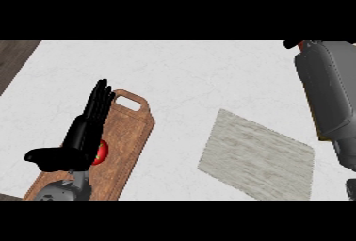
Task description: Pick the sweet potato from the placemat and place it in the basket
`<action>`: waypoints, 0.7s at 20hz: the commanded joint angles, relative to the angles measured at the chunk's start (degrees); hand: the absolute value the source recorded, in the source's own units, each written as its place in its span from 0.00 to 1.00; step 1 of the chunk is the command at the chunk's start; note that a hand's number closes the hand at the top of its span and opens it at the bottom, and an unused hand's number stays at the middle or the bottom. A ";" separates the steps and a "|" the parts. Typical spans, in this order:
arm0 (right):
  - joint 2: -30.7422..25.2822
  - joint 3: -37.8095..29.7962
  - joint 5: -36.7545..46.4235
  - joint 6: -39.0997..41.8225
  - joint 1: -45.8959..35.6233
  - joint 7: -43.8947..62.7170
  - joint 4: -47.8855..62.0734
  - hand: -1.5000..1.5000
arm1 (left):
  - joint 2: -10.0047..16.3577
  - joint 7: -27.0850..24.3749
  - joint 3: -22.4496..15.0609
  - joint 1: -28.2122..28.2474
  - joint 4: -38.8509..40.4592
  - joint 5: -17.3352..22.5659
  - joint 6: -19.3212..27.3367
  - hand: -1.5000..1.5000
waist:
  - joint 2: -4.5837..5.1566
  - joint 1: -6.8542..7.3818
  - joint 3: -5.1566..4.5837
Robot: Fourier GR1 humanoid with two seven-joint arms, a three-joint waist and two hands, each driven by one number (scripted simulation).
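While the left hand [78, 140] sits over a wooden cutting board [131, 136] at the left of the white counter [181, 70], its fingers [99, 101] are straight and close together, pointing away from the robot, with the thumb [47, 157] stuck out to the left. It is open and holds nothing. The grey left forearm [64, 190] comes in from the lower edge below it.

The cutting board runs lengthwise away from the robot, with its handle loop at the far end, just right of the fingertips. A red round thing [102, 151] lies on the board and is mostly hidden by the palm. I cannot tell whether the hand touches it.

Right of the board, apart from it, a grey placemat [257, 157] lies flat on the counter, turned at an angle.

At the far right, the grey right forearm [327, 89] runs up along the edge of the view. Only a black sliver of the right hand [291, 44] shows at the top, so I cannot tell whether it is open or has hold of anything. A small reddish speck [301, 44] touches that sliver.

I cannot tell where the sweet potato is, and whether the speck is part of it is unclear.
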 commanded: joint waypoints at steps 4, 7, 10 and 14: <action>-0.80 -1.32 10.17 -9.58 -11.07 12.17 3.43 1.00 | -0.11 0.41 -0.64 -2.61 1.96 -1.15 -0.03 0.50 | 0.08 0.75 -0.10; -0.64 -2.93 13.23 -10.53 -13.88 13.94 5.22 1.00 | -1.24 0.66 -0.91 -2.31 1.79 -0.55 0.36 0.50 | 0.01 1.06 -0.14; -0.22 -5.32 15.50 -11.41 -15.13 16.34 7.19 1.00 | -0.79 0.70 -0.92 -2.44 1.78 -1.17 0.43 0.50 | 0.03 1.01 -0.09; -1.68 -7.93 19.70 -8.61 -17.03 19.19 10.63 1.00 | 0.11 0.34 -0.13 -1.51 1.69 -0.50 -0.40 0.50 | -0.54 0.36 -0.19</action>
